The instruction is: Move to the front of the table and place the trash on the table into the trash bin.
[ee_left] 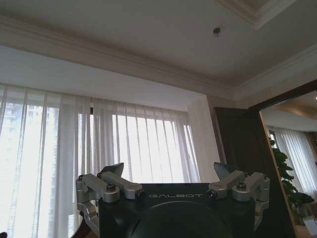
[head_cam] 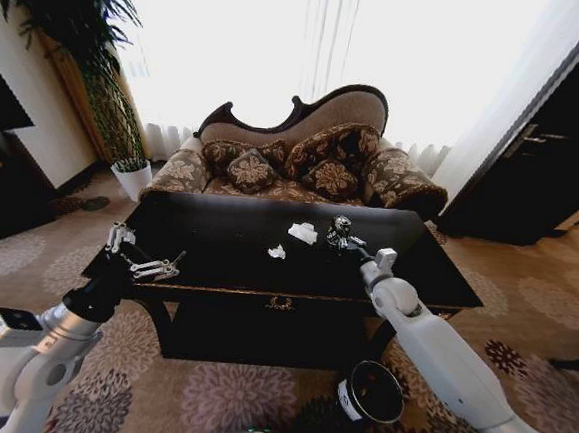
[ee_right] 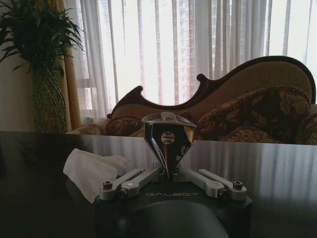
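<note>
Black and glossy, your rectangular worktop (head_cam: 218,236) carries three pieces of trash: a crumpled white paper wad (head_cam: 303,233), a tiny white scrap (head_cam: 277,251), and one dark silver-topped can (head_cam: 341,227). Your right end effector (head_cam: 345,240) pinches that can for binning. Your left end effector (head_cam: 158,265) hovers spread at the near left edge. One black bin (head_cam: 373,392) waits on the floor, near right.
</note>
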Available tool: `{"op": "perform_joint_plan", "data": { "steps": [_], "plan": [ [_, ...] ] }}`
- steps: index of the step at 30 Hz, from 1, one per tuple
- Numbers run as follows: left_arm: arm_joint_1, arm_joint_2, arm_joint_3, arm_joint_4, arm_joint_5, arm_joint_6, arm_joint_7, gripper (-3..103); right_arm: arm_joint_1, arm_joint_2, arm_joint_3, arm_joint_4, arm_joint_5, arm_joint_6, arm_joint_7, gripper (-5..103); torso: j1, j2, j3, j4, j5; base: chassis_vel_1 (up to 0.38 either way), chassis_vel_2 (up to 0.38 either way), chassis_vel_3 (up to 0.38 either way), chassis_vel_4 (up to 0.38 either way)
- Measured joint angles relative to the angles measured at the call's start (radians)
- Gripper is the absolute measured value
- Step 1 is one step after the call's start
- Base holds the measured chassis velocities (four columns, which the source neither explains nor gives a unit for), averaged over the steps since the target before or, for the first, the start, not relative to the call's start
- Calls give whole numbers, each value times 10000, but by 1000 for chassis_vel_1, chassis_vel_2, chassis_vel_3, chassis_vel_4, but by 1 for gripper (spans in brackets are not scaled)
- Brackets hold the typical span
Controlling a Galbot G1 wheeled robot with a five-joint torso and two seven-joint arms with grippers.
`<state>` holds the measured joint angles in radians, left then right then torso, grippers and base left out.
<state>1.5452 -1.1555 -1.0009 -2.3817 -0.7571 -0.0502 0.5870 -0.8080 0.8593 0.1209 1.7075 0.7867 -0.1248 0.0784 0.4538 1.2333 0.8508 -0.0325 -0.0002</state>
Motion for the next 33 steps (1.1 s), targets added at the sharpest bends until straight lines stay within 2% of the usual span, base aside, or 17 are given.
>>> {"op": "perform_joint_plan", "data": {
  "steps": [8, 24, 27, 33],
  "plan": [
    [47, -30, -24, -130, 0, 0, 1, 100, -670, -84, 476, 357, 358, 335, -391, 0, 0, -1, 0, -1, 0, 0, 0, 0, 0],
    [246, -147, -347, -731, -318, -121, 23, 100, -2786, 11, 2498, 1976, 1431, 1057, -1119, 0, 0, 0, 0, 1, -1, 0, 0, 0, 0],
    [256, -125, -450, -805, -392, -92, 24, 100, -3230, 107, 2710, 2250, 1622, 1245, -1446, 0, 0, 0, 0, -1, 0, 0, 0, 0, 0],
    [324, -139, -684, -1076, -640, -42, 10, 100, -4526, 682, 3051, 3172, 1813, 1953, -3251, 0, 0, 0, 0, 0, -2, 0, 0, 0, 0]
  ]
}}
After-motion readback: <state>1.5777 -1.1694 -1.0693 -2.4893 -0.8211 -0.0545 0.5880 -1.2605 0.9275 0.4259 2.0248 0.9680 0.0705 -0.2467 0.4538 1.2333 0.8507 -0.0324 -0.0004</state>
